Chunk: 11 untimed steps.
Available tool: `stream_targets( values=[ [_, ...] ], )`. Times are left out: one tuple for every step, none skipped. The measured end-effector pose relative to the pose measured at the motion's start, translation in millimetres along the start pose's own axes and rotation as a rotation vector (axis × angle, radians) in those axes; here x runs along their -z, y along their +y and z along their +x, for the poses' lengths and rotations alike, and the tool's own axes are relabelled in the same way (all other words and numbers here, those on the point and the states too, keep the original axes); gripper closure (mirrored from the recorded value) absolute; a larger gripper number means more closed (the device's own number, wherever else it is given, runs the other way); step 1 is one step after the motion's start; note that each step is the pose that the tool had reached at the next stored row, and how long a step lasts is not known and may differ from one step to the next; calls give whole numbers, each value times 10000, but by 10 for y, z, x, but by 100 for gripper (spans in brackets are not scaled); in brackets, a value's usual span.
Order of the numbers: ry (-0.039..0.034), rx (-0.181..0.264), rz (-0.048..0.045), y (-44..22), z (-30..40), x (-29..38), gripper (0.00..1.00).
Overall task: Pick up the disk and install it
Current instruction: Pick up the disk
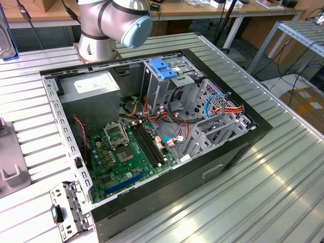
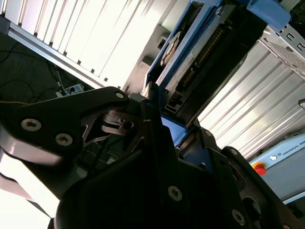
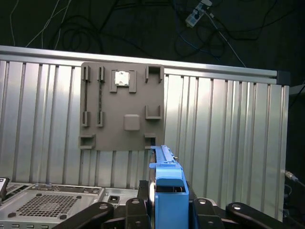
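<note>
Black steel case (image 1: 167, 197) lies open at the centre of the exterior view, on a ribbed aluminium counter (image 1: 273, 177). Inside it, a power supply (image 1: 91, 88) sits at 10 o'clock, a green motherboard (image 1: 126, 154) at 7 o'clock, and a drive cage (image 1: 174, 86) at 1 o'clock with a blue latch (image 1: 163, 68) on top. The arm (image 1: 114, 23) stands at 12 o'clock. In both wrist views the hand (image 3: 167, 206) is clamped on the disk (image 3: 169, 183), held off the counter with a grey slotted plate (image 3: 123, 109) lying beyond it. Dark floor with loose cables (image 3: 143, 28) runs past the counter's edge.
</note>
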<state>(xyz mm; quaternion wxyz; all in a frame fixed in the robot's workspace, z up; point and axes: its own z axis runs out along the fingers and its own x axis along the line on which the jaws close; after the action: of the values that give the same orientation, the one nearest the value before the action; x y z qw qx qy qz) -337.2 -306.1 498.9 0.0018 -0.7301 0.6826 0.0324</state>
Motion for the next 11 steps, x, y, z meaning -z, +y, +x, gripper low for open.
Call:
stream_targets(
  values=[
    [0,0,0,-4,0,0,63],
    [-1,0,1,-8,1,-1,63],
    [-1,0,1,-15,1,0,63],
    [0,0,1,-20,1,0,63],
    [-1,0,1,-24,2,0,63],
    [-1,0,1,-29,2,0,63],
    [0,0,0,-33,2,0,63],
    [0,0,1,-40,3,0,63],
    [-1,0,1,-45,3,0,63],
    [-1,0,1,-49,3,0,63],
    [-1,0,1,-56,4,0,63]
  ],
)
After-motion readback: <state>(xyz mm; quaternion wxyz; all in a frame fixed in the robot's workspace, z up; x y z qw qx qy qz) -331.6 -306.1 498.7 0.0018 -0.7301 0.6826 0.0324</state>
